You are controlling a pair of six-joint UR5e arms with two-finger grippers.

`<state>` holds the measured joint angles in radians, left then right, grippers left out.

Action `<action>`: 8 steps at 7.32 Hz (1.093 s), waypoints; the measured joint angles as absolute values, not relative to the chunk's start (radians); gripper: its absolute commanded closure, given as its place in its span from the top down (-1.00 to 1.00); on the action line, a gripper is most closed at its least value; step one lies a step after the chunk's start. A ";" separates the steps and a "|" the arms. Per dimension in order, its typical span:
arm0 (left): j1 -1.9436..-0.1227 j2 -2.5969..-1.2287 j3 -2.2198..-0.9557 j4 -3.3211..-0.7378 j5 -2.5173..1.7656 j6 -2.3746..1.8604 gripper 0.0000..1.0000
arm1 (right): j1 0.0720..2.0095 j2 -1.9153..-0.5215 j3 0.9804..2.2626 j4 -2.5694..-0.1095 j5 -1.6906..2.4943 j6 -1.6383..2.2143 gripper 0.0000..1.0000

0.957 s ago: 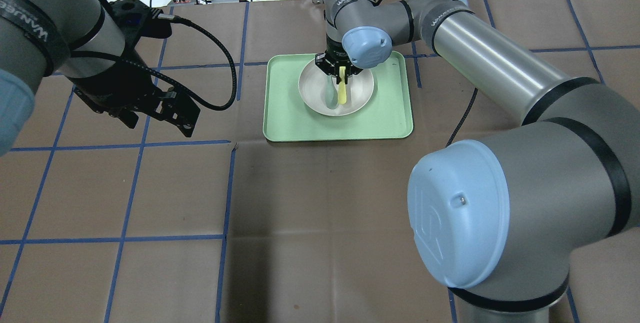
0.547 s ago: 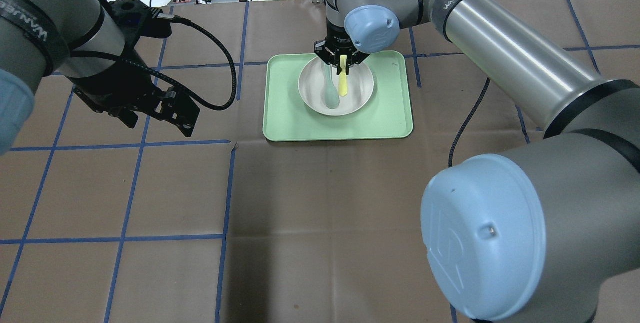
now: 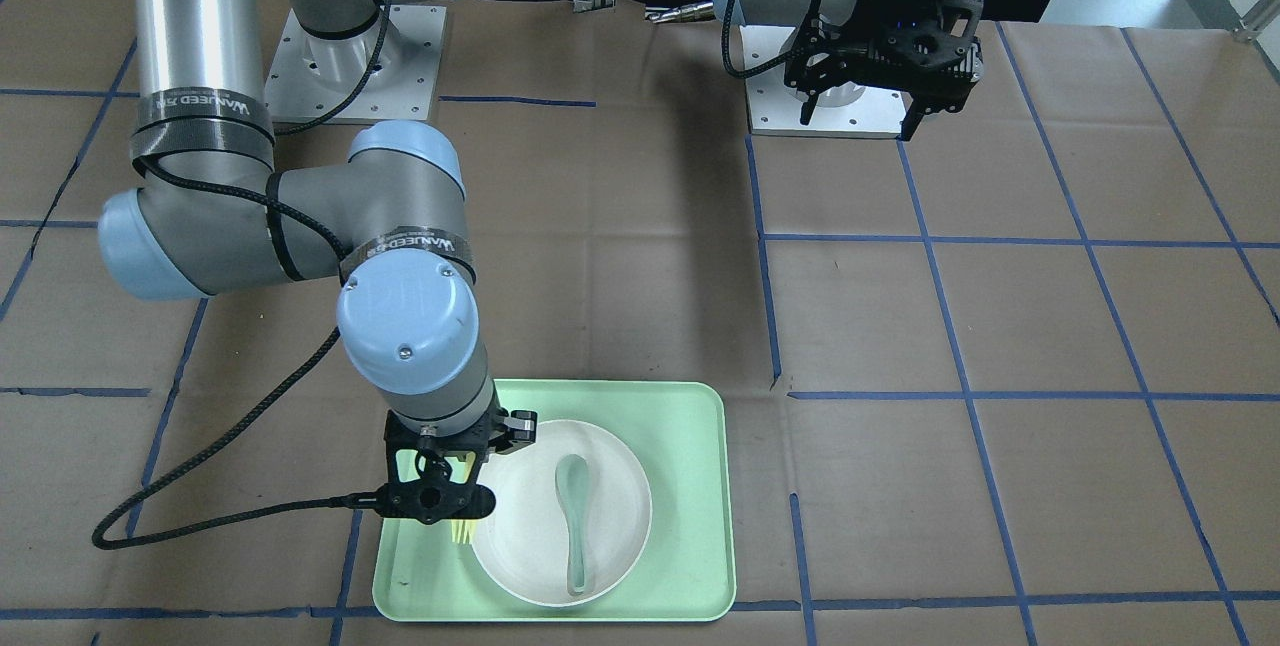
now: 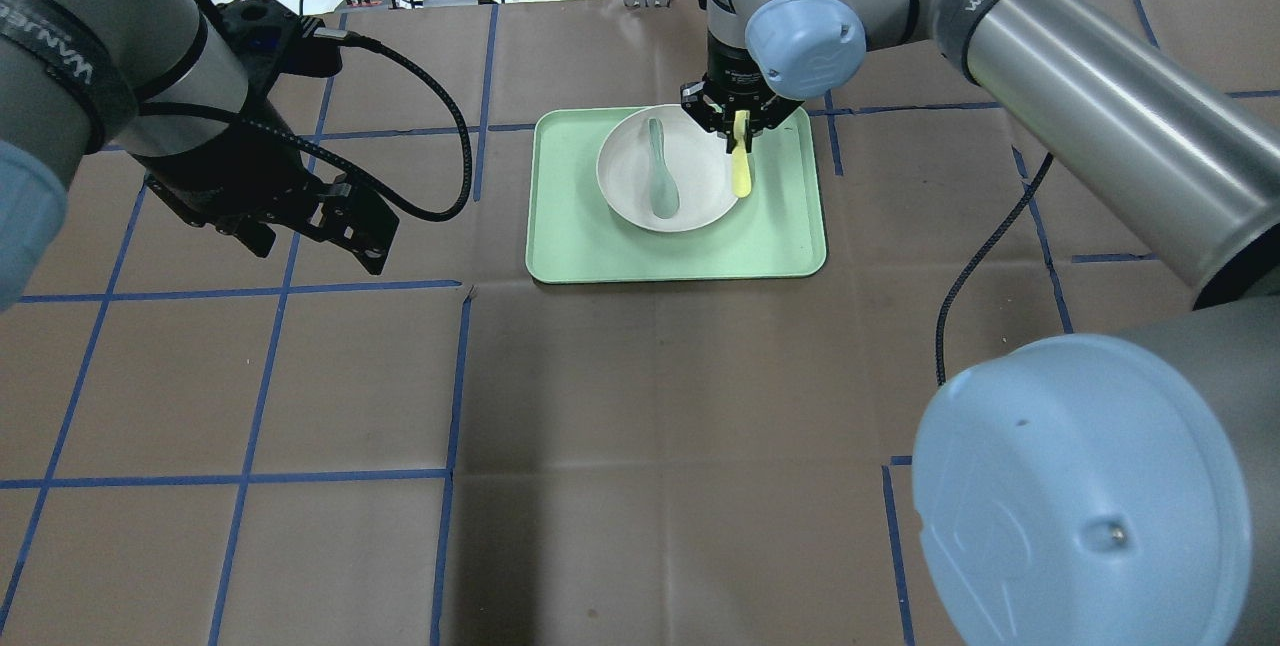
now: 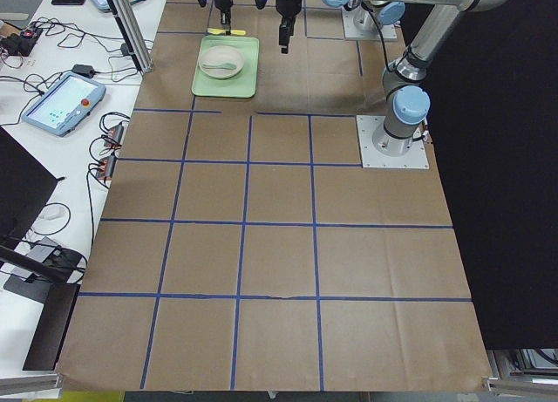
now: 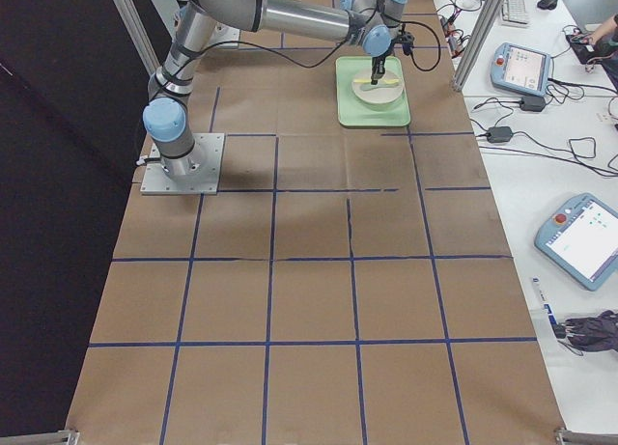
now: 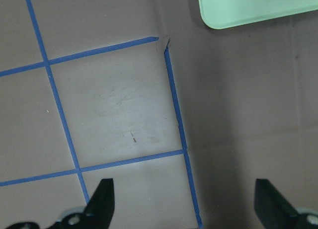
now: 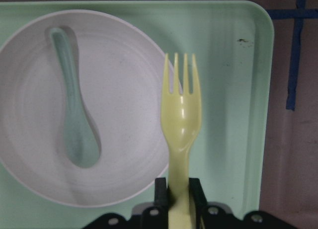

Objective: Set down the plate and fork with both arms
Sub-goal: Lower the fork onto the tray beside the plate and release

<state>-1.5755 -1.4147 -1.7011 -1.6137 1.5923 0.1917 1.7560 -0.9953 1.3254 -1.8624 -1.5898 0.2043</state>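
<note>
1. Overhead: you see the right gripper [image 4: 738,123] clamped on the handle of the fork [image 4: 740,173]. The tines point away from the robot, over the mint-green tray [image 4: 782,241] at the right rim of the plate [image 4: 703,188]. The plate lies in the tray with a grey-green spoon [image 4: 660,176] in it. The left gripper [image 4: 318,238] hovers well to the left over the table [image 4: 600,406], jaws apart.
2. Front-facing: only the fork's tines show below the right gripper, just beside the plate's rim.
3. Exterior left: the fork is a yellow sliver at the tray's far edge.
4. Exterior right: you cannot tell the grip here.
5. Left wrist: the fingers stand wide apart above blue tape lines [image 7: 174,95], with nothing between them.
6. Right wrist: both fingers pinch the fork's handle, and the tines overlap the plate's rim.
</note>
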 measured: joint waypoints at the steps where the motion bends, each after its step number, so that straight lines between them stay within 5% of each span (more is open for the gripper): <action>1: -1.575 -1.414 -1.701 -1.614 1.592 0.192 0.99 | 1.734 -1.002 1.363 -1.883 -1.592 0.186 -0.92; 7: -1.575 -1.416 -1.701 -1.614 1.592 0.192 0.99 | 1.702 -0.917 1.477 -2.118 -1.596 0.172 -0.89; 8: -1.575 -1.416 -1.701 -1.614 1.592 0.192 0.99 | 1.692 -0.912 1.477 -2.121 -1.596 0.170 -0.70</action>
<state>-1.5754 -1.4158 -1.7012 -1.6137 1.5923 0.1917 1.6921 -0.9115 1.4773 -2.1206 -1.5959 0.1702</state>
